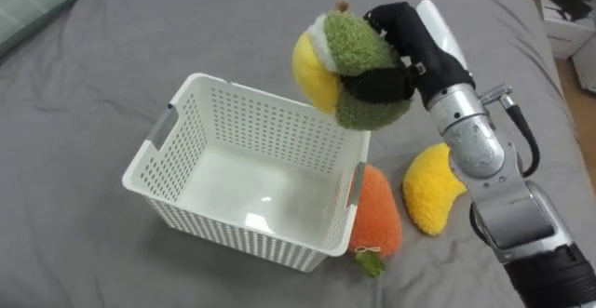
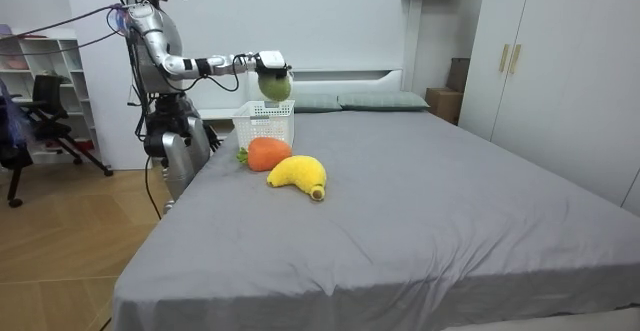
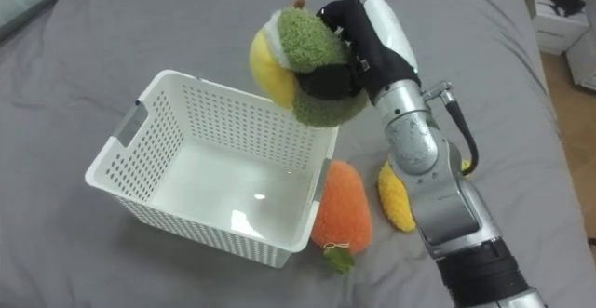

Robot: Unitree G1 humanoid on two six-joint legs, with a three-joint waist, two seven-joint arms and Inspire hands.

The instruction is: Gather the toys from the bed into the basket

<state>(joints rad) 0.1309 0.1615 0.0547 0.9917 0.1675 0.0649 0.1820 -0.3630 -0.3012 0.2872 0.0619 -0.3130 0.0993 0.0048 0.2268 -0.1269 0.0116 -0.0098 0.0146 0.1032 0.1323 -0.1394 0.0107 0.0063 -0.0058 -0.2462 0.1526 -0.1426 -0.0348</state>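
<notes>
My right hand [image 1: 402, 52] [image 3: 358, 52] is shut on a green and yellow plush toy [image 1: 345, 66] [image 3: 303, 64] [image 2: 274, 84], held in the air above the far right corner of the white basket [image 1: 186, 113] [image 3: 149, 122] [image 2: 264, 123]. Nothing lies in the basket. An orange carrot plush [image 1: 376, 222] [image 3: 341, 215] [image 2: 266, 153] rests on the grey bed against the basket's right side. A yellow banana plush [image 1: 432, 187] [image 3: 396, 201] [image 2: 296, 174] lies just right of it, partly behind my forearm.
In the room view I stand at the side of the grey bed [image 2: 420, 201], near its head on the room view's left. Pillows [image 2: 380, 101] lie by the headboard. A green pillow [image 1: 28, 6] sits at the far left. A white nightstand [image 1: 568, 20] stands beyond the bed's right edge.
</notes>
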